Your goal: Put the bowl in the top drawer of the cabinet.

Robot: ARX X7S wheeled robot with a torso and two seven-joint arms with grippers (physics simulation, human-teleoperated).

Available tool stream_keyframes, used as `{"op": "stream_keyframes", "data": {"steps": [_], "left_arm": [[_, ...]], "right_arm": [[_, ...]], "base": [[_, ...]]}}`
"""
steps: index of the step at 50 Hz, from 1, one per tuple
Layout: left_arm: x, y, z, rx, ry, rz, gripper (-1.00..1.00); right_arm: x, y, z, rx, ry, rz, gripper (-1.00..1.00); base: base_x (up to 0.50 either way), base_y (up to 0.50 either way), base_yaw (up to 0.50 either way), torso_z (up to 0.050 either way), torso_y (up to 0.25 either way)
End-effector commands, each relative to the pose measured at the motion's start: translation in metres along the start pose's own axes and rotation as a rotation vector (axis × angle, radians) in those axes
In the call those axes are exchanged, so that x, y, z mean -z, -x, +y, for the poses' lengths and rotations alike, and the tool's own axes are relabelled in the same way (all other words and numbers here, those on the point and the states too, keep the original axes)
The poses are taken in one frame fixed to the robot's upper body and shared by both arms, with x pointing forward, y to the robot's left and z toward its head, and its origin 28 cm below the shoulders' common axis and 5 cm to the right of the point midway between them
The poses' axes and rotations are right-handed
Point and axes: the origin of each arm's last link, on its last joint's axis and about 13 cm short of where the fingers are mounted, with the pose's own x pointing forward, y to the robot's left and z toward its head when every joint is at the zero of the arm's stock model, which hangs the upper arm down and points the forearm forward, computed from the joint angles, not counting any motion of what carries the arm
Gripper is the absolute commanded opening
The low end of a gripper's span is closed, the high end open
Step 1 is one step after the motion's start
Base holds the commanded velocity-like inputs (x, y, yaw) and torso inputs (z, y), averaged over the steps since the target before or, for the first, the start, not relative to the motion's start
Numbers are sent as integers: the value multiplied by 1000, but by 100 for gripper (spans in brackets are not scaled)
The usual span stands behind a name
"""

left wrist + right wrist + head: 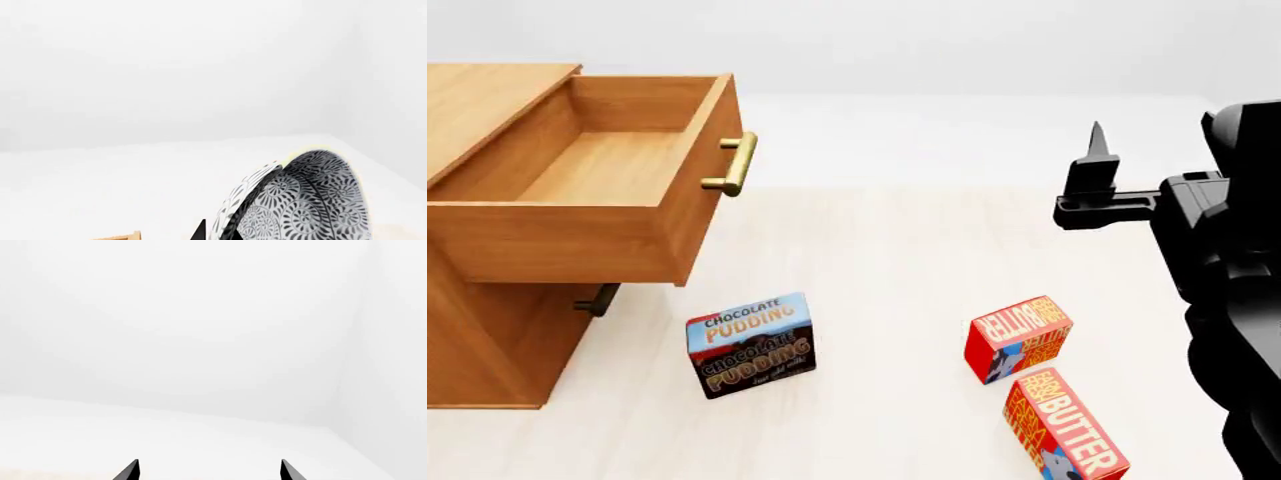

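Head view: the cabinet fills the left side of the scene, standing on the pale floor, with the top drawer pulled fully out, its box bare inside and its brass handle facing the right. Below the drawer, on the floor, lie a chocolate pudding box and two butter boxes, none in the drawer's path from above. The right arm's black bulk occupies the right edge; its right claw points upward. Right wrist view: two fingertips stand well apart with nothing between them, so this claw is open and empty. The bowl does not appear in the head view at all; it shows only in the left wrist view, tilted on edge, rim nearly upright, close against the left claw. Only dark tips of that claw are visible at the bowl's rim; it appears to be gripping the rim, though the contact is cropped. Judgement: the left arm carries the bowl and is the cabinet-side arm; a sliver of orange wood suggests the cabinet is near below.
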Motion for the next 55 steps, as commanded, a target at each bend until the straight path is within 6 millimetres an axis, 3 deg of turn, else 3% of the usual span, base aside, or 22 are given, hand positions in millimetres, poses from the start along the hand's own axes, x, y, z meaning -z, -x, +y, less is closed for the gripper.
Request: {"op": "stream_keyframes", "data": {"steps": [1,15,36,55], "left_arm": [[-6,-11,30,-146,75,-31,-100],[16,-25,65,-285,137,4,-100],[56,-26,105,-418,185,58,-100],[83,-31,122,-518,209,117,-100]], "right_arm": [[1,-1,1,0,1,2,100],[4,-2,2,0,3,10,100],[5,-5,6,-4,14,23,100],[8,-6,6,-7,11,31,100]], "base": [[0,0,0,0,0],[0,0,0,0,0],[0,0,0,0,0],[0,0,0,0,1]]}}
